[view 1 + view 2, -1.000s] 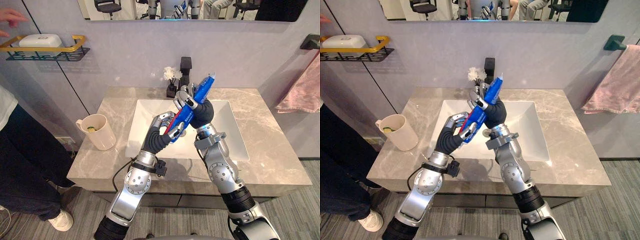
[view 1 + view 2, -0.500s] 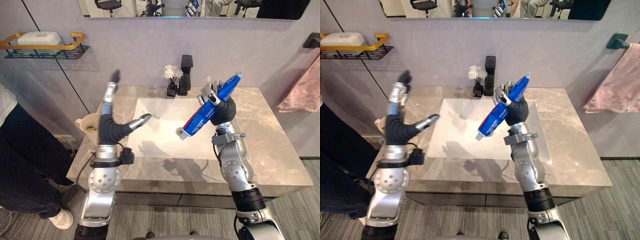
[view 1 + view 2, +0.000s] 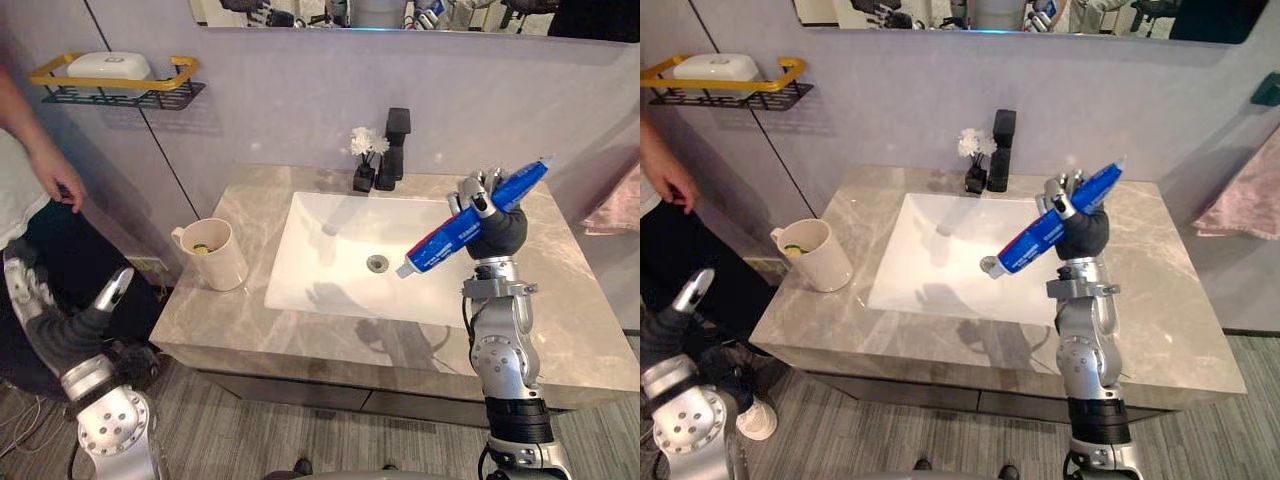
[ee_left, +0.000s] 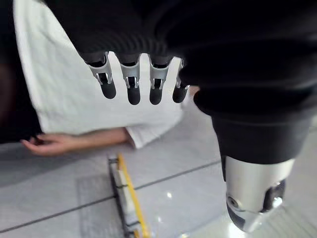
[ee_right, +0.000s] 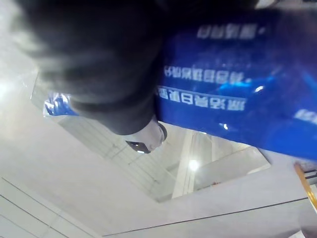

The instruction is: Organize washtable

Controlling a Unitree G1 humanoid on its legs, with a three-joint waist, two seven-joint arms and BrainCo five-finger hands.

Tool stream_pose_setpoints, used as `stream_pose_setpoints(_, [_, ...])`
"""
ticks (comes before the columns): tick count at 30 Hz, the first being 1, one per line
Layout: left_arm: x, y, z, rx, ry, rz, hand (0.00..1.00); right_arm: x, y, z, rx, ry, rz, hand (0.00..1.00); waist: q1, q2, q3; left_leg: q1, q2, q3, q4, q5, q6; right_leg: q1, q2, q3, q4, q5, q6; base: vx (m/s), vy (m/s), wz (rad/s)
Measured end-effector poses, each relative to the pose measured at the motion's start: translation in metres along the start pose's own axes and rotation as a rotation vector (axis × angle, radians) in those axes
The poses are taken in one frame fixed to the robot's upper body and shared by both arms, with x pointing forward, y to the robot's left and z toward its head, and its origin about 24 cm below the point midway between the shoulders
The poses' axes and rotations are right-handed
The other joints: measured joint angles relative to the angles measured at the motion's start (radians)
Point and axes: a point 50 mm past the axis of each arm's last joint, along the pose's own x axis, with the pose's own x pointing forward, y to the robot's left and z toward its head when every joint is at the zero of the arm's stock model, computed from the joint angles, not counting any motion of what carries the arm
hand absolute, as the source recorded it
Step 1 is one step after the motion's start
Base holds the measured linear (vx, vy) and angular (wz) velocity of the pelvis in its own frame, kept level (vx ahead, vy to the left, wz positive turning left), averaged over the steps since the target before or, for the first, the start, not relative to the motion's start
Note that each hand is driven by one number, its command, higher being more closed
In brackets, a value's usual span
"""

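blue toothpaste tube sits gripped in right hand over basin; left hand open.

The counter looks like polished grey stone with pale veins, and the basin set in it is smooth, glossy white, like glazed ceramic. The tube is shiny blue plastic, and the right hand round it is bare silver metal under a dark, ribbed, matt cover. The mug is smooth cream with a dull sheen, the tap matt black, the towel soft pink cloth.
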Motion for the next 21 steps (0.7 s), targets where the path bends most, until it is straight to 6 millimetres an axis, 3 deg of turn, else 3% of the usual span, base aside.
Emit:
stream_pose_setpoints(4, [-0.031,0.004,-0.081,0.061,0.395,-0.062,0.0,-0.001,0.001,-0.002,0.015,-0.011,-0.021,1.0,0.0,-0.001,0.0,0.0,-0.004,-0.003,-0.001,0.003,0.004,0.0,-0.004,-0.002,0.0,-0.004,0.006,0.0,0.0,0.0])
stream_pose_setpoints(7, [-0.055,0.006,-0.112,0.08,0.569,-0.077,0.0,-0.001,0.002,-0.002,0.016,-0.017,-0.019,1.0,-0.001,-0.001,0.0,-0.001,-0.004,-0.004,-0.001,0.003,0.004,0.0,-0.005,-0.009,0.0,-0.006,0.009,0.0,0.003,0.01])
stream_pose_setpoints(12, [-0.089,0.013,-0.144,0.107,0.78,-0.102,0.0,-0.006,0.0,-0.004,0.015,-0.013,-0.033,1.0,-0.002,-0.001,0.0,-0.006,-0.004,-0.014,0.001,0.003,0.004,0.002,-0.005,-0.023,0.0,-0.008,0.009,-0.01,0.0,0.06])
stream_pose_setpoints(21, [-0.124,0.002,-0.168,0.173,0.96,-0.299,0.0,-0.005,0.002,-0.007,-0.005,0.002,-0.041,1.0,0.0,-0.001,0.0,-0.017,-0.001,-0.028,0.02,0.003,0.004,0.004,-0.001,-0.027,0.0,-0.008,0.008,-0.03,-0.003,0.04])
